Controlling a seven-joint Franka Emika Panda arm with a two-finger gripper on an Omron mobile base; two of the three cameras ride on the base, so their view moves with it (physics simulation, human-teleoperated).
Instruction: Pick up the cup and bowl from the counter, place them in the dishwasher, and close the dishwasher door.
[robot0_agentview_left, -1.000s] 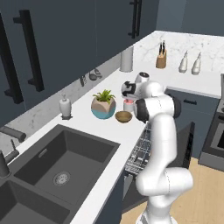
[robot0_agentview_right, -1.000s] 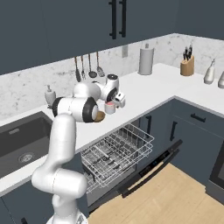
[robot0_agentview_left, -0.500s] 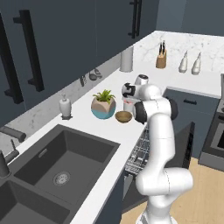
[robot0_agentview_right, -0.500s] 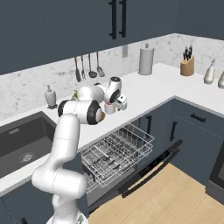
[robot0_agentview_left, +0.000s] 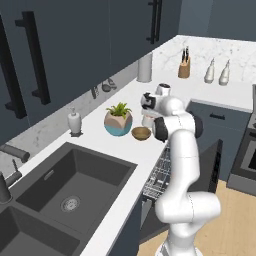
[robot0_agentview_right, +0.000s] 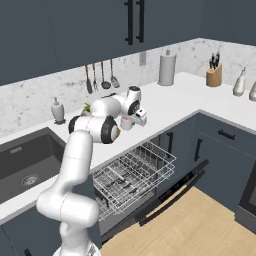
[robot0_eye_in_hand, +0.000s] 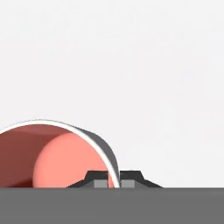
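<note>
Gripper: the gripper (robot0_eye_in_hand: 113, 180) looks straight down into the cup (robot0_eye_in_hand: 57, 153), its two tips pinched together on the cup's pale rim, one inside the wall and one outside.
Cup: white outside, salmon-red inside, upright, mouth open to the hand camera; from the right base camera the cup (robot0_agentview_right: 127, 121) peeks out just under the white hand, over the near part of the counter (robot0_agentview_right: 175, 102). Whether its base touches the marble, I can't tell.
Bowl: the brown bowl (robot0_agentview_left: 141, 133) sits on the counter (robot0_agentview_left: 125, 165) just left of the arm, right beside the plant pot (robot0_agentview_left: 118, 123).
Plant pot: pink and teal with green leaves, far side of the bowl, not touching the hand.
Dishwasher: the dishwasher (robot0_agentview_right: 131, 176) is open below the counter edge, its wire rack (robot0_agentview_right: 132, 170) pulled out.
Dishwasher door: the dishwasher door (robot0_agentview_right: 170, 192) is only partly lowered, slanting up and out above the wooden floor (robot0_agentview_right: 200, 225).
Sink: the dark sink (robot0_agentview_left: 65, 185) lies to the left along the counter, well apart from the cup.
Soap dispenser: the white soap dispenser (robot0_agentview_left: 74, 122) stands against the back wall, left of the plant pot.
</note>
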